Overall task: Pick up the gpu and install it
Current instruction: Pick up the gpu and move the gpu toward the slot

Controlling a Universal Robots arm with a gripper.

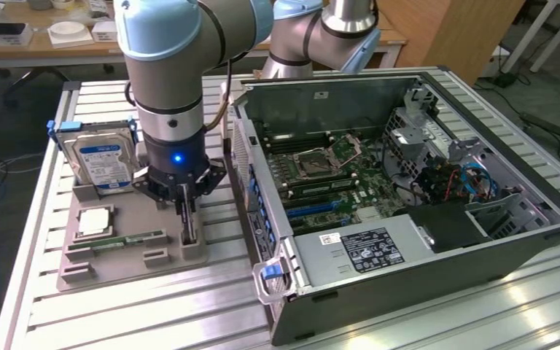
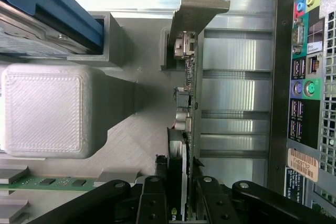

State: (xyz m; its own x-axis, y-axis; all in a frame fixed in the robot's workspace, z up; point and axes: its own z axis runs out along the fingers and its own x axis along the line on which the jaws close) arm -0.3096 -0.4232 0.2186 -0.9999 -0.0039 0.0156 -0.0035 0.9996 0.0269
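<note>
The gpu (image 1: pixel 189 232) stands on edge in a slot of the grey holder tray (image 1: pixel 125 271), next to the open computer case. My gripper (image 1: pixel 184 198) has come straight down over its top edge. In the wrist view the gpu (image 2: pixel 191 93) runs away from me, with its silver bracket (image 2: pixel 198 3) at the far end and its green board on one side. My gripper (image 2: pixel 181 203) straddles the near end, and the black fingers (image 2: pixel 153 203) press against both faces of the card. The card still sits in its slot.
On the same tray are a hard drive (image 1: pixel 100 159) with a blue-white label, a white square chip block (image 1: pixel 95 221) and a green memory stick (image 1: pixel 129 239). The open computer case (image 1: pixel 407 219) lies close beside the tray, its rear ports (image 2: pixel 304 77) facing the card.
</note>
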